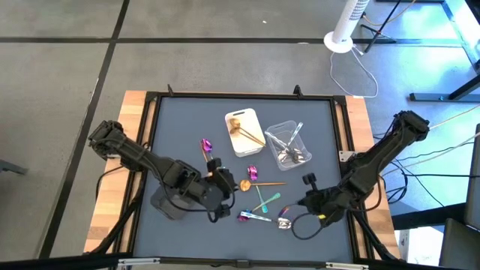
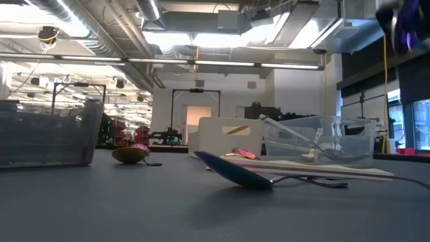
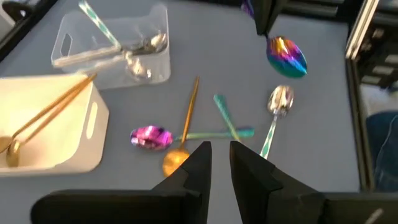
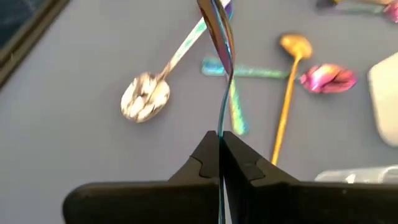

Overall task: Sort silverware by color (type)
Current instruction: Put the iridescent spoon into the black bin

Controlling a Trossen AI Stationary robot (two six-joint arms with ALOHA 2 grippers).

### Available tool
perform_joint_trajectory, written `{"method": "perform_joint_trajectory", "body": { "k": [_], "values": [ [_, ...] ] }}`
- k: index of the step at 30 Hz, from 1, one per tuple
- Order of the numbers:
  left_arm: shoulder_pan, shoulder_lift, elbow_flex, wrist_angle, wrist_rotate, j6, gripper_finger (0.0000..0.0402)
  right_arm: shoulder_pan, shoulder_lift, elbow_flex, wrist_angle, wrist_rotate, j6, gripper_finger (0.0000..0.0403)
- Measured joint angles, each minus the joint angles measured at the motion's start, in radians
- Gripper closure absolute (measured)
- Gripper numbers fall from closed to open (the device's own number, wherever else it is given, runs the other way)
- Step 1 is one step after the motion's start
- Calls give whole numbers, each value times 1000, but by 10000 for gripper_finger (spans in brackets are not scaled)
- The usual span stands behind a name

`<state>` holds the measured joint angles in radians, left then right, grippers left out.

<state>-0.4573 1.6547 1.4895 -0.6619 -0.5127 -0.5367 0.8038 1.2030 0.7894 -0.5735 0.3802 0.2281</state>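
Note:
My right gripper (image 4: 221,140) is shut on an iridescent purple-teal spoon (image 3: 286,56) above the table's near right part (image 1: 296,208). My left gripper (image 3: 217,152) hovers narrowly open, holding nothing, well above a gold spoon (image 3: 185,118) near the table's middle (image 1: 234,187). Lying flat around them are a purple-bowled spoon (image 3: 150,137), crossed teal handles (image 3: 227,121) and a silver-bowled spoon (image 4: 146,96). One more purple spoon (image 1: 205,145) lies farther left. Gold pieces (image 1: 241,129) lie in the white tray (image 1: 255,146). Silver pieces (image 1: 291,150) lie in the clear tray (image 1: 274,131). My right gripper pinches the iridescent spoon's thin handle (image 4: 221,118) between its two fingers, which come from above. The handle runs on past the fingertips, along them. The spoon hangs below with its bowl (image 3: 286,56) downward, lifted clear of the table.
A dark grey tray (image 1: 166,204) sits at the near left under my left arm; in the low view it stands at the left (image 2: 47,134). A raised frame (image 1: 240,96) runs around the grey mat. A cable (image 1: 304,229) loops near the right gripper.

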Motion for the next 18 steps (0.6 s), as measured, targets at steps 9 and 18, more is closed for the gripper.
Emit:
{"method": "perform_joint_trajectory", "body": {
  "k": [9,18],
  "values": [
    [41,0,0,126,35,139,347,-73,0,82,26,116,-42,403],
    [74,0,0,139,35,245,273,-183,-1,82,325,144,-204,403]
  ]
}}
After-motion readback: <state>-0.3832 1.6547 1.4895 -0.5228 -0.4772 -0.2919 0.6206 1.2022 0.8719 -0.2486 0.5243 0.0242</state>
